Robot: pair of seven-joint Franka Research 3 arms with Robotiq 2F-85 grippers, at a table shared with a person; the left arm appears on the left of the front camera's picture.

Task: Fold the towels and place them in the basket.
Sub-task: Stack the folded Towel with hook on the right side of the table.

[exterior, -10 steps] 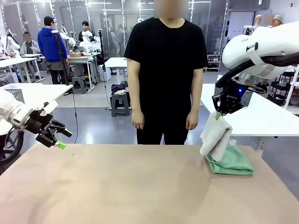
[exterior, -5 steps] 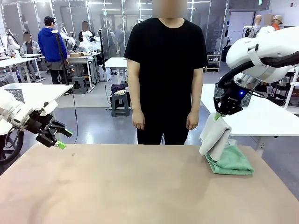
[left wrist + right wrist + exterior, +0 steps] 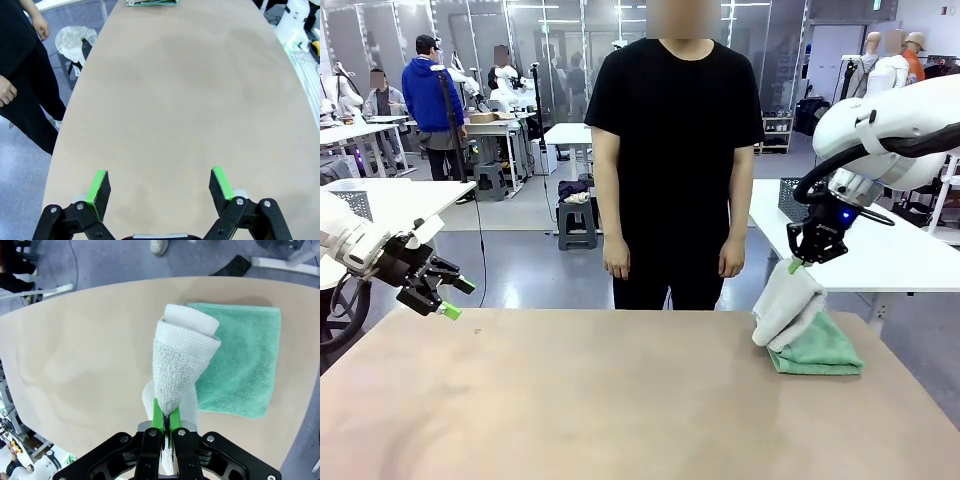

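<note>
- Front view: the right gripper (image 3: 797,265) pinches a corner of the cream towel (image 3: 785,306), lifted above the desk (image 3: 600,400) at its far right end.
- The cream towel hangs down with its lower folds resting on the folded mint green towel (image 3: 820,350), which lies flat.
- The left gripper (image 3: 448,298) hovers at the desk's left edge, fingers spread, holding nothing.
- A person (image 3: 675,160) stands behind the desk, hands down.
- To stack the towels, probably lay the folded cream towel on top of the green one.
</note>
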